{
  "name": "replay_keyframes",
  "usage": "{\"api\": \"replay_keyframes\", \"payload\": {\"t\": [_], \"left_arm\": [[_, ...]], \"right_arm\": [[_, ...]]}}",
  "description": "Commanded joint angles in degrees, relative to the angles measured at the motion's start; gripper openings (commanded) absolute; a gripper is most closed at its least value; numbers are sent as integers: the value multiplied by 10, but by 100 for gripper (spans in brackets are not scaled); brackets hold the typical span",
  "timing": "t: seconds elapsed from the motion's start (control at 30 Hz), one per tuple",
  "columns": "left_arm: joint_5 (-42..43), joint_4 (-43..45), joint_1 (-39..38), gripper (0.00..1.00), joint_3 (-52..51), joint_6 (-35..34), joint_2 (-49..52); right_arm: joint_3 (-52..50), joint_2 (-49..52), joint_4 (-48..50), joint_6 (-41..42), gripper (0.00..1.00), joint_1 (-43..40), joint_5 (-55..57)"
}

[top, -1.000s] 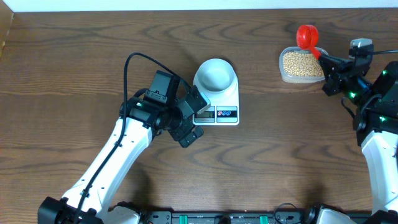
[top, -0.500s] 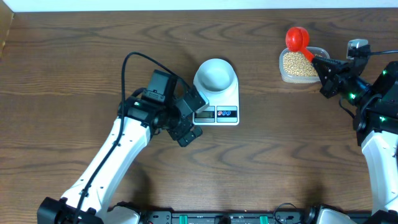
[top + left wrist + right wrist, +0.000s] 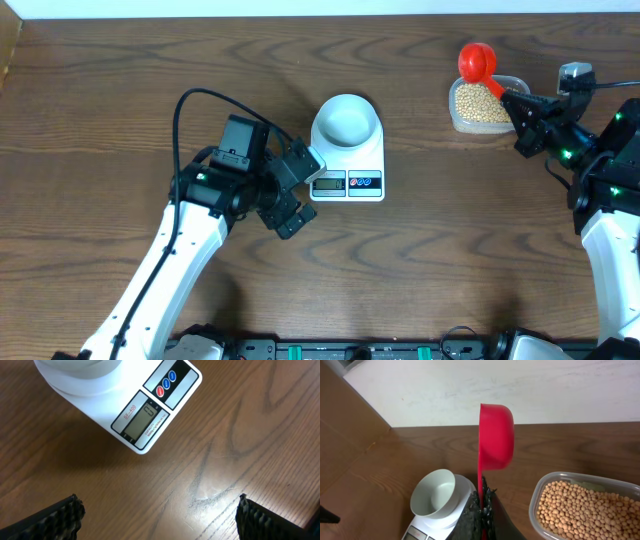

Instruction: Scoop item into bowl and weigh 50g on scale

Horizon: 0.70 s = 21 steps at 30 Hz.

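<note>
Closest, between the pressed-together jaws of the right gripper (image 3: 482,510): the thin handle of a red scoop (image 3: 496,435), pinched firmly, its cup standing above the jaws and turned on its side, seemingly with nothing inside. Just to the right of these jaws and a little lower: the clear tub (image 3: 538,497), full of the tan beans (image 3: 585,505), not touched by the cup. To the left of the jaws and further off: the pale bowl (image 3: 434,492), sitting on the white scale (image 3: 150,415), no bean visible in it. On the other side, the left gripper (image 3: 298,192): jaws spread wide, holding nothing, over the bare wooden table (image 3: 225,460), the display of the scale just ahead of the fingertips, its reading too faint to tell, the bowl beyond that. Judged from this: bowl placed on the scale already, scooping not yet done, so dipping into the beans, carrying, pouring and checking for fifty grams all left. Nothing lying between tub and bowl; only the left gripper near the front of the scale, too high above it to nudge it.
</note>
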Motion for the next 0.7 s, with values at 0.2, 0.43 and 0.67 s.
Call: {"api": "replay_keyframes", "payload": {"t": [0.2,0.43,0.67], "left_arm": [[83,-18,55,99,23,39,-35],[104,-38,66,99,23,78,-35],[86,-33,66,99,23,77,-35]], "right_arm": [[14,0,3,4,1,-3,-10],[14,0,3,4,1,-2,-10],[14,0,3,4,1,-2,-10]]}}
